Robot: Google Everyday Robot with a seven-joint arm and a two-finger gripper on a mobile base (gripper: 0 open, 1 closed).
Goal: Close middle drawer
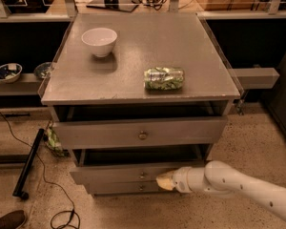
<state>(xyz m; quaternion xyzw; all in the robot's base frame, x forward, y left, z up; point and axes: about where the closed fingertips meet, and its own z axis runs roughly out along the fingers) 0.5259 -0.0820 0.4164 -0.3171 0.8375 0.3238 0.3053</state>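
The middle drawer (119,173) is the grey second drawer of the cabinet, with a low front panel and a tiny round knob (142,175). It sticks out a short way, with a dark gap above its front. My gripper (165,180), yellowish at the tip on a white arm coming from the lower right, presses against the right part of that front panel, just right of the knob. The taller top drawer (109,134) with its brass knob also stands partly out. Only a strip of the lowest drawer (119,188) shows below.
On the cabinet top (133,56) sit a white bowl (100,41) and a crumpled green packet (164,78). A black pole (28,163) and cables lie on the floor at left, beside a shelf with bowls (5,73). A shoe (7,220) shows at the bottom left.
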